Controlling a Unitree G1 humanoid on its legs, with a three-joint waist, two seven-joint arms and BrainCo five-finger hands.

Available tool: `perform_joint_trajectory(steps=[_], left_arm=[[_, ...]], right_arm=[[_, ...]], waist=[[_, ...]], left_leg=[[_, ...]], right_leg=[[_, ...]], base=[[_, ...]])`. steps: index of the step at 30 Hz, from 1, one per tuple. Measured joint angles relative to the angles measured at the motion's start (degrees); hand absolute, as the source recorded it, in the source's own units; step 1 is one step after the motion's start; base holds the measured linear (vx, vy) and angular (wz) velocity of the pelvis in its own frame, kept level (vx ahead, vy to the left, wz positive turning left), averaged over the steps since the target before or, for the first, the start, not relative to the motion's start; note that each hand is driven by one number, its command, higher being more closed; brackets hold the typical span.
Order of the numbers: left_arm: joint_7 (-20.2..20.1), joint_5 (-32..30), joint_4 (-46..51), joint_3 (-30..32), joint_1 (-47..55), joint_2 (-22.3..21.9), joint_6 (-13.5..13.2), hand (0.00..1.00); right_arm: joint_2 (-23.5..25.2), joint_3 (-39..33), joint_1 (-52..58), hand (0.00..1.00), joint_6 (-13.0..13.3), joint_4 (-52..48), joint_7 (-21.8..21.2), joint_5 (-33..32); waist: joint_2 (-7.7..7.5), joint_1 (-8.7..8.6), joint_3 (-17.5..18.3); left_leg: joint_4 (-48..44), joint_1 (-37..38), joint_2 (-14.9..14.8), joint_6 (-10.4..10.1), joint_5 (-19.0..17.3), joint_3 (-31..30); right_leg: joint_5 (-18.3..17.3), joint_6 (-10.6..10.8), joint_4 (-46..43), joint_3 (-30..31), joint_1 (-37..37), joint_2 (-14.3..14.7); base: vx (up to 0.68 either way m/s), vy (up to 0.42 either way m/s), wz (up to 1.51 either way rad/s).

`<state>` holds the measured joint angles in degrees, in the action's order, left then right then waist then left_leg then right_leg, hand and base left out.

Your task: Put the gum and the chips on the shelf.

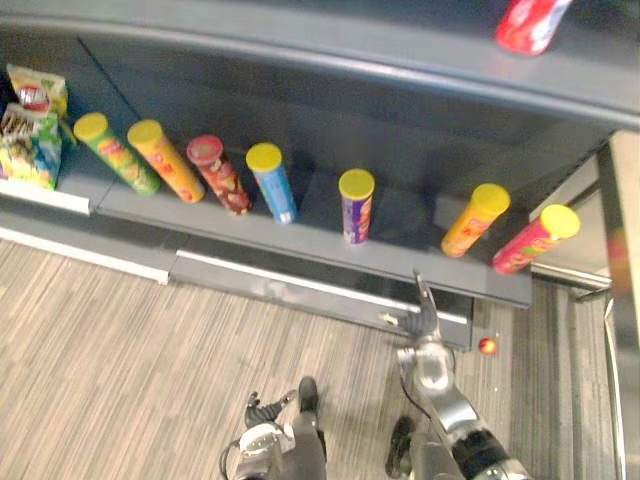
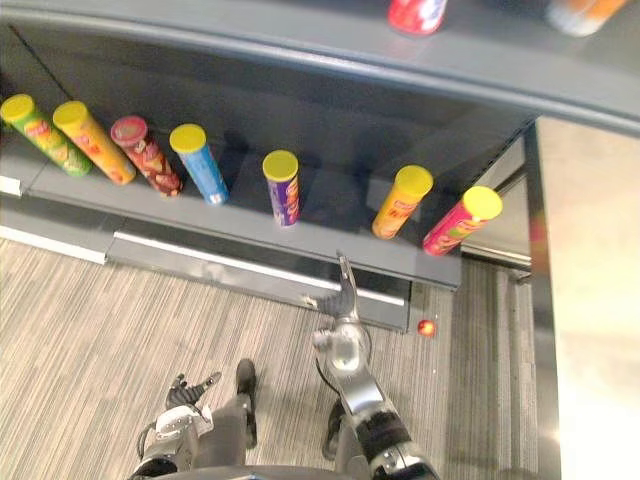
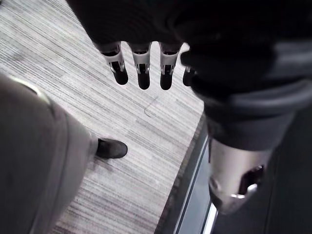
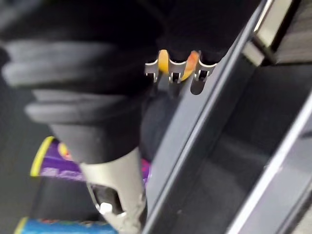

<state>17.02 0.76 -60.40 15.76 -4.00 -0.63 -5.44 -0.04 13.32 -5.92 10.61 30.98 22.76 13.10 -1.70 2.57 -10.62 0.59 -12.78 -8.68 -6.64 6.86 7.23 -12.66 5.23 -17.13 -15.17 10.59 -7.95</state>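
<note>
Several tall chip cans with mostly yellow lids stand in a row on the lower shelf (image 1: 420,262): green (image 1: 115,152), orange (image 1: 165,160), red (image 1: 218,175), blue (image 1: 272,182), purple (image 1: 356,205), yellow (image 1: 475,220) and pink (image 1: 535,238). My right hand (image 1: 426,318) points up at the shelf's front edge, between the purple and yellow cans, fingers (image 4: 173,73) straight and holding nothing. The purple can (image 4: 53,163) shows beside its wrist. My left hand (image 1: 264,408) hangs low over the floor, fingers (image 3: 143,73) relaxed and empty. A small red-orange round thing (image 1: 487,346) lies on the floor under the shelf's right end.
Snack bags (image 1: 30,130) sit at the shelf's far left. A red-and-white gum bottle stands on the upper shelf (image 1: 400,60). A grey base plinth (image 1: 300,285) runs under the lower shelf. Striped carpet (image 1: 120,370) covers the floor in front.
</note>
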Motion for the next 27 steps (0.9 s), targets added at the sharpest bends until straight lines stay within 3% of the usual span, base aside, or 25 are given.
perform_joint_trajectory(steps=[1,5,9,13,17,23,27], left_arm=[[-0.6,-0.01,-0.75,-0.74,0.27,0.54,0.12,0.0],[-2.86,-1.22,-1.26,-1.08,2.33,2.18,0.57,0.0],[-4.2,-2.14,-2.6,-1.3,5.81,3.03,0.62,0.0],[-5.04,-2.23,-3.7,-0.81,6.48,3.07,0.59,0.0],[-6.24,-2.19,-4.62,0.52,6.59,3.07,0.57,0.0],[-7.83,-2.1,-5.83,1.65,6.66,3.02,0.58,0.0],[-9.12,-1.87,-6.93,2.44,6.63,3.04,0.61,0.0]], right_arm=[[-1.23,-0.59,2.06,0.0,0.01,1.84,-1.87,0.03],[-2.67,-3.57,8.53,0.0,-0.02,7.68,-7.02,0.57],[-2.85,-8.58,13.08,0.0,-0.28,17.75,-10.71,0.55],[-2.89,-14.05,12.45,0.0,-0.14,24.18,-11.57,0.44],[-1.72,-24.67,11.45,0.0,-0.4,29.5,-12.12,-0.71],[-2.37,-32.4,11.98,0.0,-5.0,35.77,-12.61,-1.99],[-1.88,-36.68,13.33,0.0,-5.74,37.6,-13.06,-6.46]], waist=[[-0.21,-0.76,0.53],[-1.14,-0.97,2.56],[-0.83,-1.67,6.18],[-0.21,-2.72,6.8],[-0.13,-2.6,7.38],[-0.17,-2.72,8.17],[-0.03,-3.32,8.3]], left_leg=[[0.75,1.24,0.14,0.02,0.01,0.1],[3.18,5.03,0.67,0.03,0.01,1.72],[4.89,8.6,1.1,0.3,-0.42,3.74],[4.91,10.21,1.27,0.44,-0.95,4.81],[5.27,12.18,1.6,0.79,-1.54,4.87],[5.34,12.89,2.42,0.96,-2.08,4.98],[5.35,13.05,2.82,1.03,-2.53,5.08]], right_leg=[[0.69,0.27,1.62,0.14,-1.45,0.19],[2.17,0.71,5.25,1.9,-4.61,0.66],[3.95,1.24,8.93,4.8,-7.22,1.12],[5.64,1.45,11.0,6.49,-8.41,1.22],[6.17,1.72,12.92,6.75,-11.24,1.05],[6.17,1.75,13.61,6.93,-12.24,0.29],[6.21,1.82,14.38,7.02,-12.72,0.0]], base=[[0.06,0.055,-0.08],[0.06,0.043,-0.22],[0.07,0.035,-0.35],[-0.01,0.032,-0.3],[-0.04,0.029,-0.01],[0.0,0.032,0.0],[0.05,0.016,0.0]])
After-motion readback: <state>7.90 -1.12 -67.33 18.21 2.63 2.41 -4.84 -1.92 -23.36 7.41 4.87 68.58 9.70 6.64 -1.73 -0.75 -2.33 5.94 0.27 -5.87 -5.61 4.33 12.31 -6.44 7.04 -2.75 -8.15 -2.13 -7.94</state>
